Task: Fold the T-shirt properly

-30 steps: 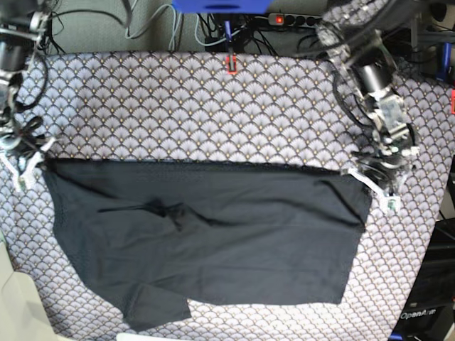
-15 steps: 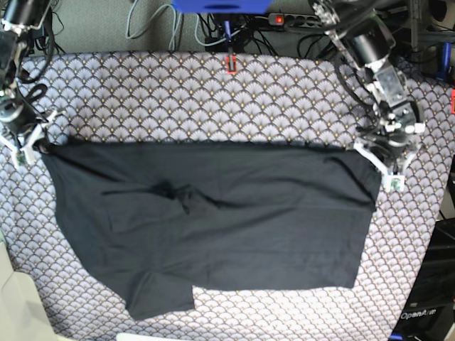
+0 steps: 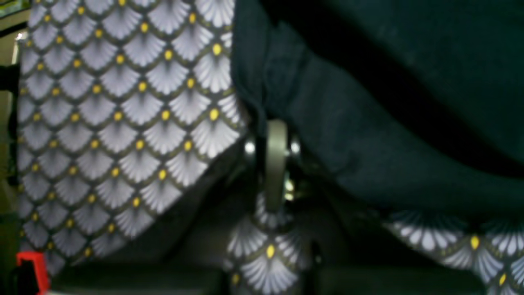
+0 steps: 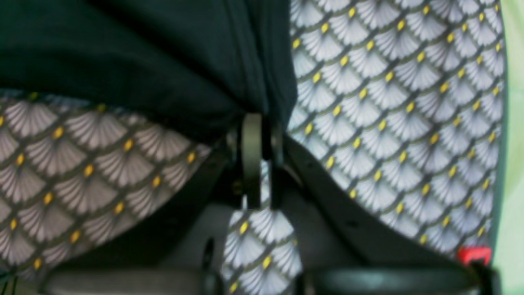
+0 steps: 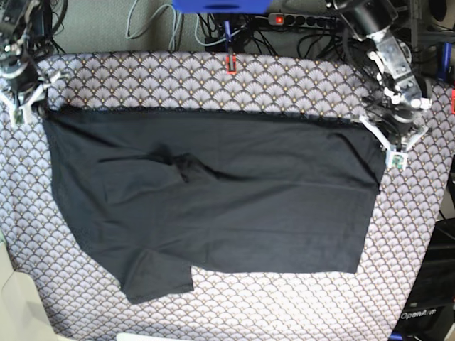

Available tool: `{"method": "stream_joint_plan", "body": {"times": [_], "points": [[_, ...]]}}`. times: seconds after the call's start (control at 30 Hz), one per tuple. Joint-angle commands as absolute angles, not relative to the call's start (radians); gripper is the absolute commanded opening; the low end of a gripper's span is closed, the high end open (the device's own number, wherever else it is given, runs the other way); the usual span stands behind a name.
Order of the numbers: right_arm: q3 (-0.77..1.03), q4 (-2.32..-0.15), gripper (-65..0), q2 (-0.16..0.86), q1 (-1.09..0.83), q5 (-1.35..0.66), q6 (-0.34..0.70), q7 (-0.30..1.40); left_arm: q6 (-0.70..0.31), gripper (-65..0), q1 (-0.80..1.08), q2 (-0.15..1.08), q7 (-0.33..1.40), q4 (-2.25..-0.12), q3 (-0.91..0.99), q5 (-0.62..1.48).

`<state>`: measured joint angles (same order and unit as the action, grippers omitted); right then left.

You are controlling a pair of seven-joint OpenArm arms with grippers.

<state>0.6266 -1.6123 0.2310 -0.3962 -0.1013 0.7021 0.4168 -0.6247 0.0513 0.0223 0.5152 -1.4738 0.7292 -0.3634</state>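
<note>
The black T-shirt (image 5: 213, 206) lies spread across the table, its far edge pulled straight between both arms and a sleeve (image 5: 156, 284) sticking out at the near left. My left gripper (image 5: 384, 138) is at the shirt's far right corner, shut on the cloth. In the left wrist view the left gripper (image 3: 271, 125) pinches a bunched fold of the T-shirt (image 3: 368, 123). My right gripper (image 5: 32, 106) is shut on the far left corner. The right wrist view shows the right gripper (image 4: 264, 123) clamped on the hem of the T-shirt (image 4: 143, 53).
The grey fan-patterned tablecloth (image 5: 213, 85) covers the table. A red marker (image 5: 231, 64) sits at the far edge in the middle. Cables and a power strip (image 5: 291, 20) lie behind the table. A dark unit (image 5: 426, 312) stands off the near right corner.
Both grippers have moved toward the table's far edge, dragging the T-shirt with them. Its far edge now lies higher in the base view and stretched straighter.
</note>
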Motion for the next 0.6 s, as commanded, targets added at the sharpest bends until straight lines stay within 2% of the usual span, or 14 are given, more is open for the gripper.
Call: {"method": "stream_joint_plan", "body": {"times": [0.0,0.47,0.57], "points": [[0.634,-1.633,-64.5,0.236,-0.407,-0.108,0.698,0.395,-0.616,-65.0,0.061,0.035,0.506,-1.5,0.731,-0.363],[0.786,-1.643,-64.5,0.142,-0.498,-0.105,0.698,0.325,-0.619,-65.0,0.163,0.036,0.495,-1.554,0.756,-0.36],[0.796,-1.641,-64.5,0.14,-0.515,-0.105,0.698,0.325,-0.687,-65.0,0.163,0.035,0.496,-1.554,0.796,-0.36]]}}
